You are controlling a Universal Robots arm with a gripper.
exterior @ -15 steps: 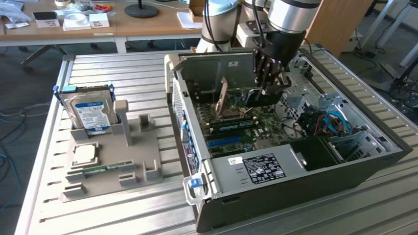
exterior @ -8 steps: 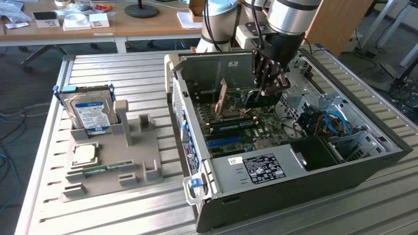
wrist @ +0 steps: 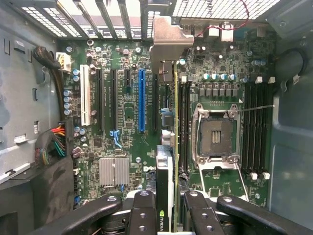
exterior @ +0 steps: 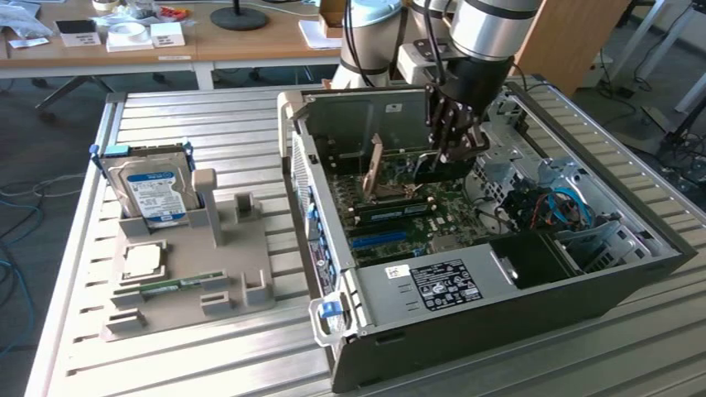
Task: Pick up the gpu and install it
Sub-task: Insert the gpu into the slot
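Hanging inside the open computer case [exterior: 474, 331] on the exterior view's right, at about one o'clock of the green motherboard [exterior: 403, 211]. Pinching the gpu [exterior: 439, 169] with the tool [exterior: 455, 147], clamped on the card's two faces rather than spread wide. From the exterior view, little more of the card than a dark slab under the tool, well inside the case walls; impossible to tell from there whether seated in a slot. From the wrist view, much more: gpu [wrist: 165, 171] upright and edge-on between the black fingers [wrist: 142, 210] of the tool [wrist: 166, 198], running away to its silver bracket [wrist: 168, 44] at the slotted rear wall, in line between the blue slot [wrist: 141, 98] and the CPU socket [wrist: 215, 137]. Still cannot tell whether touching the board. In the exterior view again, at nine o'clock of the case on the slatted worktop [exterior: 198, 116]: a grey holder [exterior: 237, 273] with an upright hard drive [exterior: 155, 194] at its eleven o'clock, a flat chip [exterior: 145, 260] and a RAM stick [exterior: 177, 287] toward its seven o'clock.
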